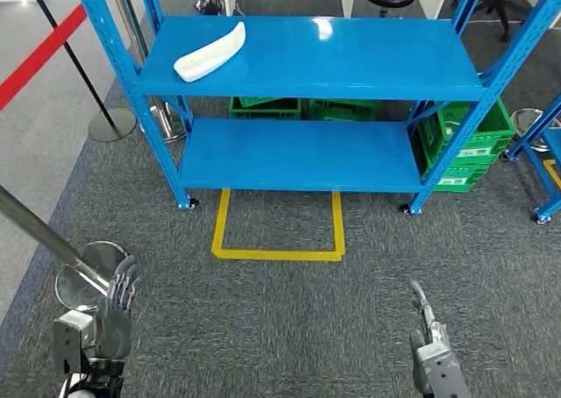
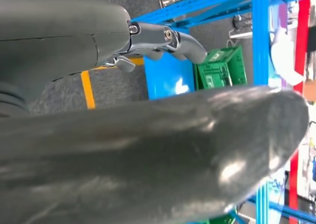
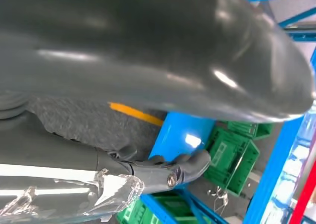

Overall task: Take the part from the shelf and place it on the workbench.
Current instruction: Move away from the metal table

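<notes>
The part (image 1: 210, 53) is a long white curved moulding lying on the left end of the blue shelf's upper board (image 1: 371, 60). It also appears as a white shape (image 2: 285, 56) past a blue upright in the left wrist view. My left hand (image 1: 119, 293) hangs low at the left over the carpet, fingers apart and holding nothing. My right hand (image 1: 427, 328) is low at the right, also holding nothing. Both are far short of the shelf. In the wrist views, each hand's thick grey thumb (image 2: 149, 155) (image 3: 149, 61) and its fingers (image 2: 168, 39) (image 3: 178, 169) are stretched out with nothing between them.
A yellow floor marking (image 1: 278, 253) frames a square in front of the shelf. Green crates (image 1: 473, 139) stand behind and right of the lower board. A stanchion base (image 1: 111, 124) with red tape stands at the left. A metal pole (image 1: 39, 231) and round base (image 1: 82, 271) lie beside my left hand.
</notes>
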Controlling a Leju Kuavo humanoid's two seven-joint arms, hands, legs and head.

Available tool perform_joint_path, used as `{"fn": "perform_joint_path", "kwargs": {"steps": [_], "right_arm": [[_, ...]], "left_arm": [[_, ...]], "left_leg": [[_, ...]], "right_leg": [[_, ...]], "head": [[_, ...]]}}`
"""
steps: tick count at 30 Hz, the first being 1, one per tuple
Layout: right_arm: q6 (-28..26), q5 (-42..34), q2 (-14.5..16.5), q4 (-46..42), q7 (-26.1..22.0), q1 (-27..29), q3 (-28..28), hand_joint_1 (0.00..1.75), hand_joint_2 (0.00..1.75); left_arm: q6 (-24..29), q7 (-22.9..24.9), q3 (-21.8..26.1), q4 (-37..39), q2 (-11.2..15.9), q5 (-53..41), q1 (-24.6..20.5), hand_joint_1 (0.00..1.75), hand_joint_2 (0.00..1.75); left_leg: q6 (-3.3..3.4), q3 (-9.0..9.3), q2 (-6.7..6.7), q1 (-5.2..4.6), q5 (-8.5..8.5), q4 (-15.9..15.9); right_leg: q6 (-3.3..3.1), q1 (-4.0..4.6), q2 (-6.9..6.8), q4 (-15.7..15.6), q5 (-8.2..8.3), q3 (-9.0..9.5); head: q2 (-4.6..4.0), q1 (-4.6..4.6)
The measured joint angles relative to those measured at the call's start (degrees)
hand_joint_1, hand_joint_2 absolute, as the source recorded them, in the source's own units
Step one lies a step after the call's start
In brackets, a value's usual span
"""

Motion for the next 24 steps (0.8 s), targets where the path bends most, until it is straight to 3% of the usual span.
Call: {"fn": "perform_joint_path", "kwargs": {"steps": [1, 2, 4, 5, 6, 8, 9, 10, 11, 13, 14, 15, 16, 17, 19, 20, 21, 23, 24], "right_arm": [[-0.01, -0.02, 0.0, 0.03, 0.02, 0.08, -0.01, 0.0, 0.0], [0.01, -0.03, 0.0, 0.05, 0.03, 0.24, -0.01, 0.0, 0.0], [0.08, -0.18, 0.0, 0.07, -0.01, 0.5, -0.01, 0.0, 0.0], [0.2, -0.4, 0.0, 0.08, -0.05, 0.6, -0.01, 0.0, 0.0], [0.36, -0.74, 0.0, 0.11, -0.12, 0.75, -0.02, 0.0, 0.0], [0.76, -1.5, 0.0, 0.35, -0.24, 1.18, -0.01, 0.0, 0.0], [0.92, -1.8, 0.0, 0.43, -0.32, 1.38, -0.02, 0.0, 0.0], [1.04, -1.98, 0.0, 0.43, -0.37, 1.48, -0.07, 0.0, 0.0], [1.11, -2.08, 0.01, 0.32, -0.43, 1.37, -0.16, 0.0, 0.0], [1.16, -2.14, 0.03, 0.07, -0.57, 1.11, -0.38, 0.0, 0.0], [1.16, -2.17, 0.04, 0.03, -0.61, 1.0, -0.44, 0.0, 0.0], [1.17, -2.24, 0.04, 0.04, -0.63, 1.05, -0.46, 0.0, 0.0], [1.18, -2.3, 0.04, 0.07, -0.66, 1.15, -0.48, 0.0, 0.0], [1.19, -2.37, 0.04, 0.09, -0.68, 1.26, -0.48, 0.0, 0.0], [1.19, -2.54, 0.04, 0.13, -0.68, 1.39, -0.49, 0.0, 0.0], [1.17, -2.67, 0.04, 0.13, -0.58, 1.39, -0.49, 0.0, 0.44], [1.11, -2.82, 0.06, 0.14, -0.4, 1.37, -0.5, 0.0, 0.87], [0.97, -3.1, 0.1, 0.35, 0.23, 1.42, -0.54, 0.0, 1.75], [0.94, -3.15, 0.16, 0.63, 0.59, 1.4, -0.71, 0.0, 1.75]], "left_arm": [[-0.02, -0.01, 0.03, 0.01, 0.02, 0.03, 0.04, 0.0, 0.0], [-0.04, -0.01, 0.05, 0.01, 0.02, 0.09, 0.11, 0.0, 0.0], [-0.12, -0.01, 0.05, 0.02, -0.01, 0.21, 0.22, 0.0, 0.0], [-0.16, -0.01, 0.06, 0.03, -0.01, 0.28, 0.26, 0.0, 0.0], [-0.21, -0.01, 0.07, 0.04, -0.02, 0.33, 0.3, 0.0, 0.0], [-0.31, -0.02, 0.08, 0.19, -0.03, 0.38, 0.46, 0.0, 0.0], [-0.35, -0.03, 0.08, 0.26, -0.03, 0.39, 0.55, 0.0, 0.0], [-0.38, -0.06, 0.09, 0.33, -0.02, 0.4, 0.55, 0.0, 0.0], [-0.39, -0.09, 0.11, 0.33, -0.02, 0.41, 0.45, 0.0, 0.0], [-0.4, -0.15, 0.1, 0.32, -0.07, 0.4, -0.1, 0.0, 0.0], [-0.4, -0.18, 0.1, 0.32, -0.08, 0.4, -0.32, 0.0, 0.0], [-0.4, -0.18, 0.1, 0.33, -0.09, 0.4, -0.39, 0.0, 0.0], [-0.4, -0.18, 0.11, 0.34, -0.07, 0.4, -0.35, 0.0, 0.0], [-0.4, -0.17, 0.13, 0.35, -0.06, 0.41, -0.25, 0.0, 0.0], [-0.39, -0.16, 0.15, 0.36, -0.05, 0.41, -0.06, 0.0, 0.0], [-0.34, -0.08, 0.17, 0.36, -0.04, 0.43, 0.0, 0.0, 0.44], [-0.24, 0.14, 0.2, 0.38, -0.04, 0.52, 0.07, 0.0, 0.87], [-0.02, 1.0, 0.25, 0.72, -0.06, 0.7, 0.35, 0.0, 1.75], [0.05, 1.62, 0.29, 1.18, -0.07, 0.76, 0.52, 0.0, 1.75]], "left_leg": [[0.17, 1.11, -0.06, 0.03, -0.81, -0.24], [0.24, 2.33, -0.19, 0.04, -1.73, -0.45], [0.23, 5.15, -0.57, 0.1, -3.72, -0.83], [0.15, 6.72, -0.75, 0.15, -4.85, -0.96], [0.0, 8.21, -0.87, 0.2, -6.08, -1.07], [-0.48, 10.7, -1.09, 0.03, -8.63, -1.1], [-0.78, 11.61, -1.16, -0.08, -9.73, -1.41], [-1.15, 12.48, -1.22, -0.2, -10.25, -1.65], [-1.52, 12.85, -1.25, -0.26, -9.94, -1.38], [-2.19, 11.27, -0.97, -0.31, -7.06, 3.35], [-2.44, 9.05, -0.75, -0.34, -5.76, 7.32], [-2.68, 6.33, -0.52, -0.33, -5.49, 11.25], [-2.87, 3.57, -0.35, -0.3, -6.76, 14.14], [-2.94, 1.03, -0.3, -0.28, -9.32, 15.73], [-2.8, -2.77, -0.28, -0.27, -14.85, 15.39], [-2.61, -3.94, -0.27, -0.28, -15.74, 13.71], [-2.38, -4.79, -0.25, -0.29, -13.91, 11.08], [-1.85, -6.31, 0.08, -0.35, -2.14, 3.52], [-1.67, -6.93, 0.27, -0.4, 3.66, 0.95]], "right_leg": [[0.01, 0.02, 0.0, 3.38, -1.5, -3.07], [-0.02, 0.03, 0.01, 5.33, -4.17, -5.76], [-0.02, 0.08, 0.0, 4.93, -9.42, -9.42], [0.05, 0.09, -0.01, 3.02, -9.8, -10.6], [0.1, 0.08, -0.08, 0.21, -7.23, -11.48], [-0.16, 0.08, -0.44, -5.89, 4.04, -12.55], [-0.48, 0.12, -0.53, -7.6, 8.51, -12.62], [-0.92, 0.15, -0.55, -8.39, 10.69, -12.44], [-1.41, 0.14, -0.46, -8.23, 10.11, -11.75], [-2.1, -0.16, -0.23, -9.07, 8.68, -9.7], [-2.35, -0.31, -0.18, -9.72, 7.94, -8.2], [-2.51, -0.4, -0.13, -10.55, 7.18, -6.56], [-2.62, -0.43, -0.08, -11.43, 6.42, -4.8], [-2.7, -0.43, 0.0, -12.33, 5.72, -2.96], [-2.67, -0.44, 0.23, -14.02, 4.37, 0.94], [-2.58, -0.44, 0.34, -14.72, 3.63, 2.89], [-2.41, -0.44, 0.43, -15.27, 2.73, 4.73], [-1.84, -0.23, 0.7, -15.39, 0.47, 6.88], [-1.55, -0.06, 0.87, -15.08, -0.97, 7.39]], "head": [[0.01, 0.04], [0.02, 0.11], [0.02, 0.21], [0.02, 0.24], [0.02, 0.3], [0.01, 0.59], [0.0, 0.62], [0.0, 0.58], [0.02, 0.49], [0.02, 0.24], [0.02, 0.17], [0.02, -0.02], [0.02, -0.15], [0.02, -0.18], [0.02, -0.22], [0.02, -0.25], [0.02, -0.25], [0.01, -0.43], [0.0, -0.37]]}}
